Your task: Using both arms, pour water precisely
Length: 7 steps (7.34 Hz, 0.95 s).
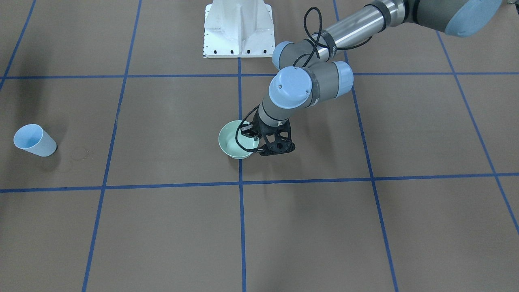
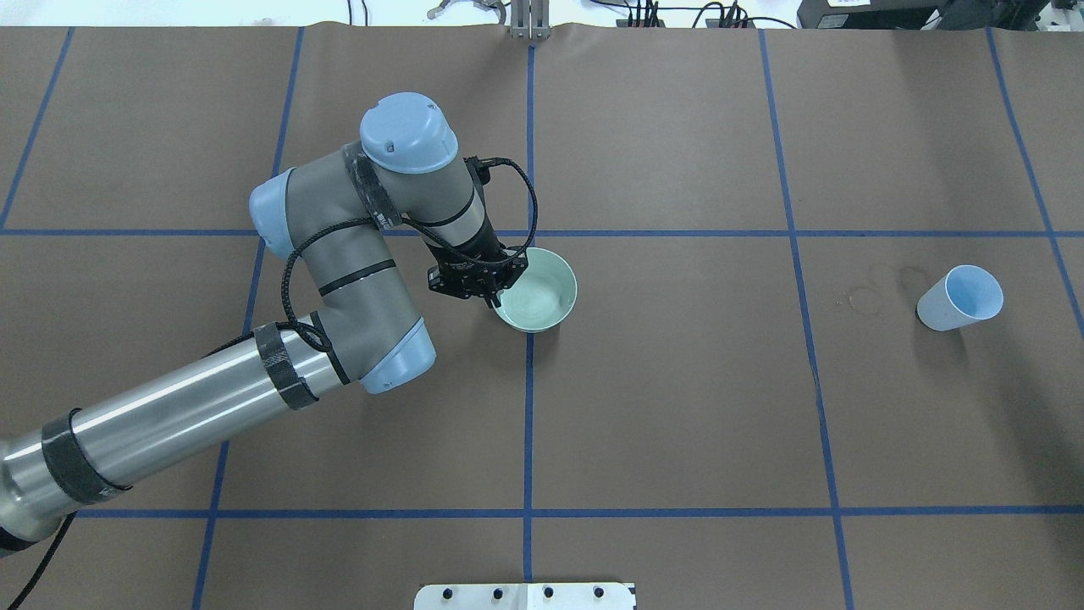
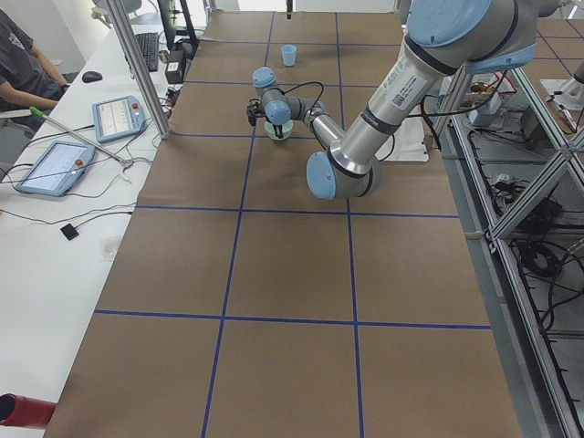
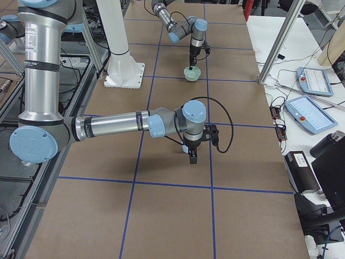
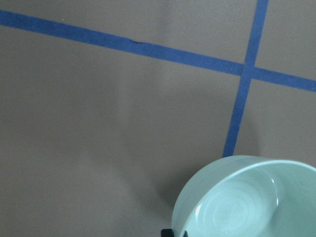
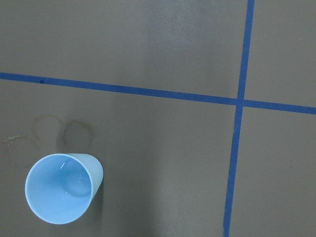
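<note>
Roughly mid-tabletop (image 2: 677, 407): pale green bowl (image 2: 561, 284), upright, sitting on a blue tape line (image 2: 528, 424). Reaching in from the near left of the overhead view: left arm (image 2: 169, 424), wrist bent down, left tool (image 2: 493, 294) at the bowl's left rim, gripping it. Clamped on the rim; from the left wrist camera black fingertips (image 5: 173, 232) visible, on both sides of the bowl wall.

Well apart from the bowl, off to the right in the overhead view: pale blue cup (image 2: 933, 312), standing upright. Faint ring stains (image 2: 864, 296) on the brown paper just left of it.

As for the water (image 5: 232, 207): hard to make out. Faint concentric rings and small white glints in the bowl's bottom; one small glint inside the cup too.

Seen from the right-end camera, and just barely at the top edge of the left view: right arm (image 4: 113, 125), right tool (image 4: 192, 155) pointing down, above the paper. Open or closed not determinable from there. Right wrist camera looking straight down, cup low and left in its frame.
</note>
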{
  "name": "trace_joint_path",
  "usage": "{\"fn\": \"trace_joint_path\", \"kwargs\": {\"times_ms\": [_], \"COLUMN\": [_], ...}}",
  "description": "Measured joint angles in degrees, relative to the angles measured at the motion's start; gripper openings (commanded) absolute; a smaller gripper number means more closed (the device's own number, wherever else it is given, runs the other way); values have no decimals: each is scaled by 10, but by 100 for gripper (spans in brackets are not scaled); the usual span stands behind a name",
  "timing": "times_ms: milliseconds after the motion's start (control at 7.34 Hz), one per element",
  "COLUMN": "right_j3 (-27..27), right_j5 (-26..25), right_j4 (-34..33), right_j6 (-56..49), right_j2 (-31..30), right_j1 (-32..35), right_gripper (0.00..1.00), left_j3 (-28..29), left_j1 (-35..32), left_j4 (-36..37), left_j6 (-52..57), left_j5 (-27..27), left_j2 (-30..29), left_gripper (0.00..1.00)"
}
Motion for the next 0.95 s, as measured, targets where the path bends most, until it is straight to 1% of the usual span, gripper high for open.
{"fn": "trace_joint_path", "kwargs": {"times_ms": [545, 681, 817, 953], "right_j3": [1, 1, 1, 1], "right_j5": [0, 0, 0, 0], "right_j4": [0, 0, 1, 1], "right_j6": [-2, -3, -3, -4], "right_j2": [0, 0, 0, 0], "right_j1": [-1, -1, -1, -2], "right_gripper": [100, 100, 100, 100], "left_j3": [2, 2, 2, 2], "left_j1": [1, 1, 1, 1], "left_j4": [0, 0, 0, 0], "left_j6": [0, 0, 0, 0], "left_j5": [0, 0, 0, 0], "left_j2": [1, 1, 1, 1], "left_gripper": [1, 28, 52, 58]}}
